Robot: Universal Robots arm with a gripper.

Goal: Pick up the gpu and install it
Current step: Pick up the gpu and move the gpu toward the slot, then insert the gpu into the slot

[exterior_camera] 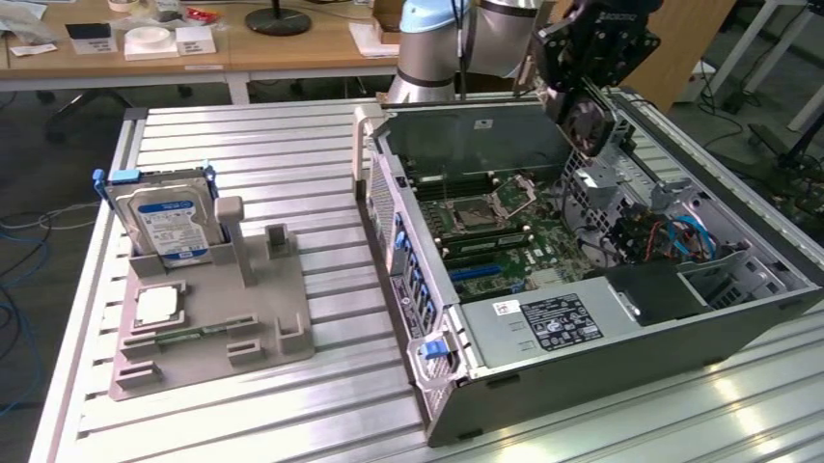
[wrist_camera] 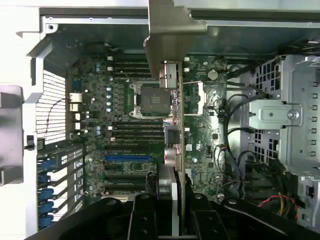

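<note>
My gripper (exterior_camera: 582,89) hangs over the far side of the open computer case (exterior_camera: 425,289), shut on the gpu (exterior_camera: 590,123). The gpu is a thin dark card, held on edge and pointing down into the case. In the wrist view the gpu (wrist_camera: 176,130) appears edge-on, with its silvery metal bracket (wrist_camera: 172,30) at the far end and my gripper (wrist_camera: 175,217) clamped on the near end. It hovers above the motherboard (wrist_camera: 120,110), roughly over the CPU socket (wrist_camera: 150,97). The blue slot (wrist_camera: 127,157) lies off to one side of the card.
A grey fixture (exterior_camera: 212,328) on the exterior view's left holds an upright hard drive with a blue label (exterior_camera: 168,222) and a small square silver chip (exterior_camera: 157,304). Inside the case are a power supply (exterior_camera: 554,323), a drive cage (exterior_camera: 644,193) and cables (exterior_camera: 689,236).
</note>
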